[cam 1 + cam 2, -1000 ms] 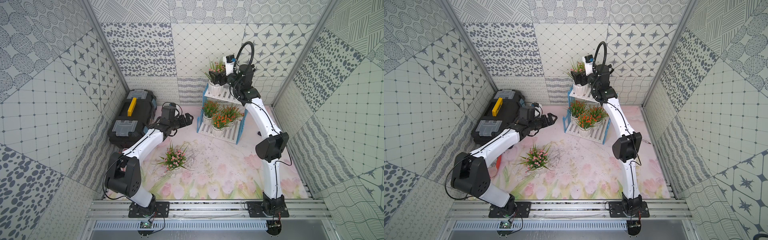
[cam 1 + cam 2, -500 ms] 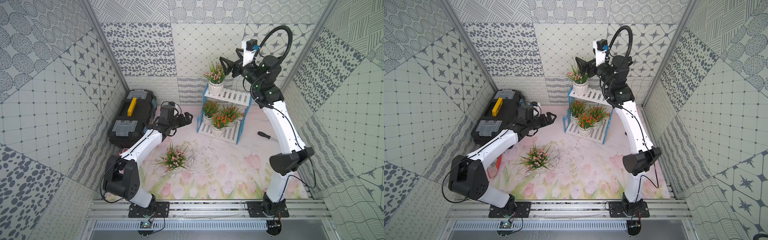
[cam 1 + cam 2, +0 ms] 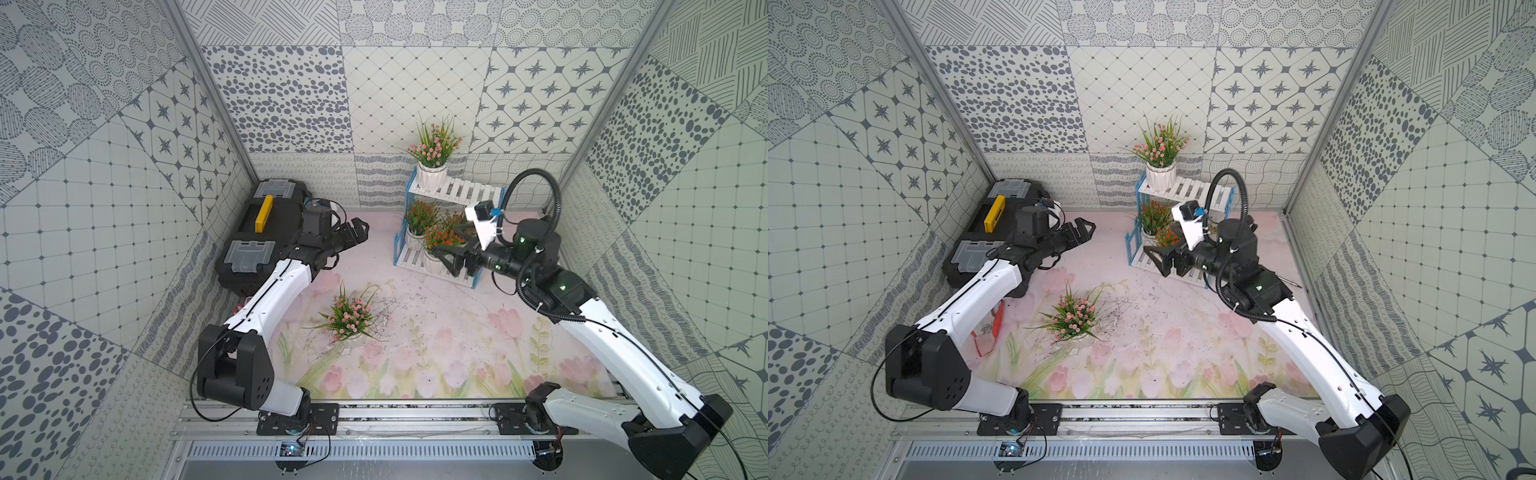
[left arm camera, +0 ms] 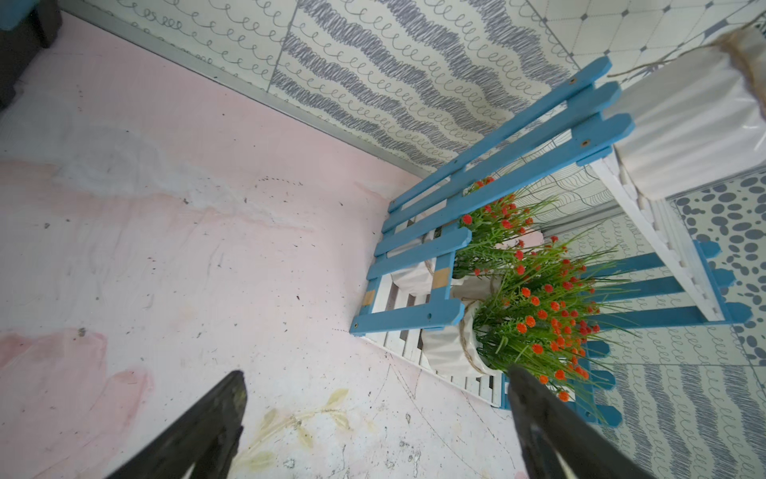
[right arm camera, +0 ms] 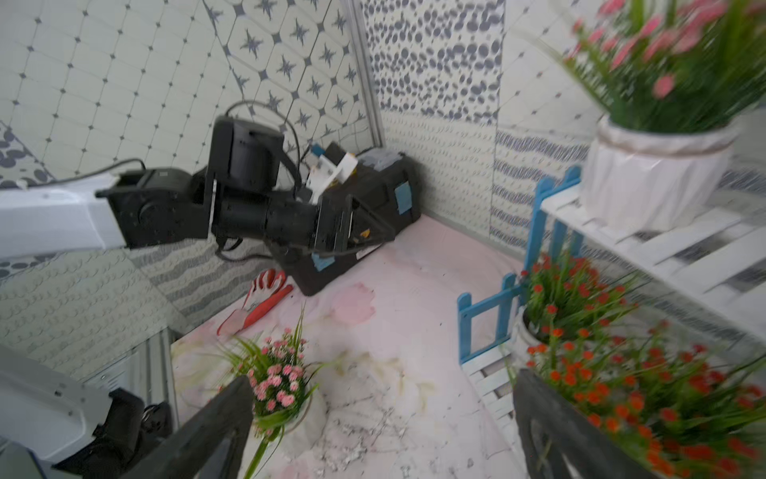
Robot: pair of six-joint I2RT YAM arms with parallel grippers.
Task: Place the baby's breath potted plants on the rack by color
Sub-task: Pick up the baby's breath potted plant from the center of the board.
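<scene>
1. Your right claw [image 3: 444,259] is spread wide and holds nothing. It hangs high, just in front of the lower tier of the rack [image 3: 469,193]. In the right wrist view one finger [image 5: 551,431] lies across orange-red foliage, and you cannot tell whether it touches.
2. Your left claw [image 3: 359,235] is also wide apart and empty. It sits above the desk [image 3: 436,332] beside the black toolbox [image 3: 266,232], pointing toward the rack and well apart from it.
3. The rack stands at the back of the desk by the wall. It has white slats and blue picket sides.
4. One pink baby's breath plant [image 3: 433,145] stands upright on the upper tier, at the end nearer the toolbox.
5. The orange-red plants [image 3: 419,212] crowd the lower tier in white ribbed pots tied with twine. Leaves and your right claw hide part of them.
6. The second pink plant [image 3: 348,318] stands upright on the desk's flowered mat, between the arms. It is well apart from the rack, and neither claw touches it.
</scene>
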